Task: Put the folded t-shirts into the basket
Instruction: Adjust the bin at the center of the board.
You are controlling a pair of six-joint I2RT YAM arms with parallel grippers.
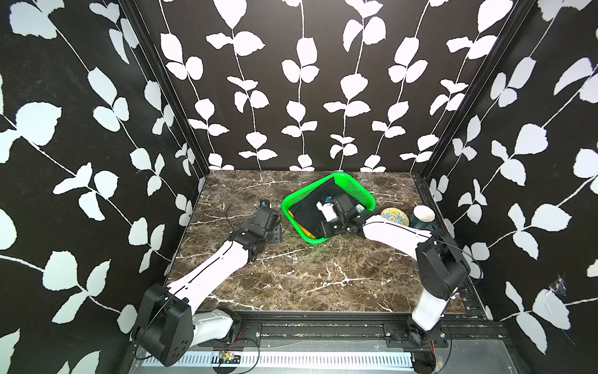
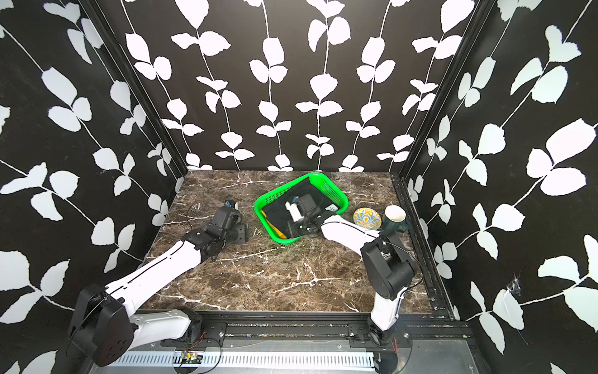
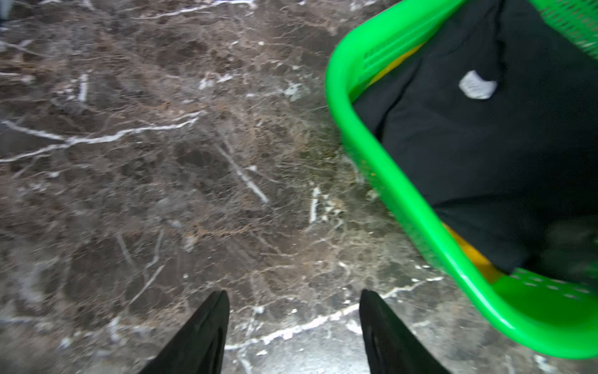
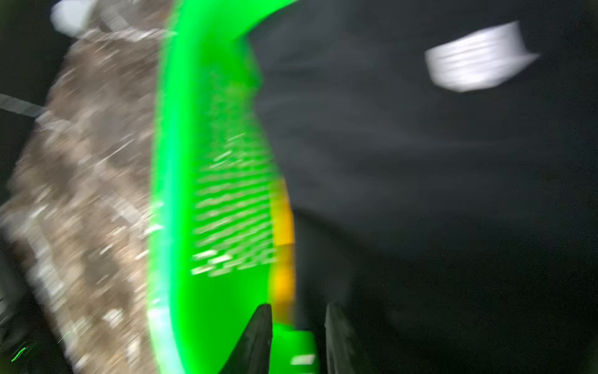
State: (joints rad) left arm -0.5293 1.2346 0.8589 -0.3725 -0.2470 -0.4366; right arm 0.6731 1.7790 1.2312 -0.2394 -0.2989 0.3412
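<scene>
The green basket (image 1: 356,187) (image 2: 330,191) stands at the back middle of the marble table. A black t-shirt (image 1: 307,207) (image 3: 485,145) (image 4: 420,162) with a white tag (image 3: 477,85) lies on top inside it. Edges of a yellow-orange t-shirt (image 1: 306,232) (image 3: 466,249) (image 4: 283,226) show beneath the black one. No red t-shirt shows. My right gripper (image 1: 323,207) (image 4: 299,307) hangs inside the basket near its wall (image 4: 181,194), its jaws a narrow gap apart and holding nothing. My left gripper (image 1: 265,207) (image 3: 293,293) is open over bare table left of the basket rim (image 3: 372,145).
A small patterned bowl (image 1: 394,216) (image 2: 367,217) sits right of the basket. Beside it a dark green cup (image 1: 424,222) stands with its white inside showing (image 1: 423,212). Leaf-patterned walls close the table on three sides.
</scene>
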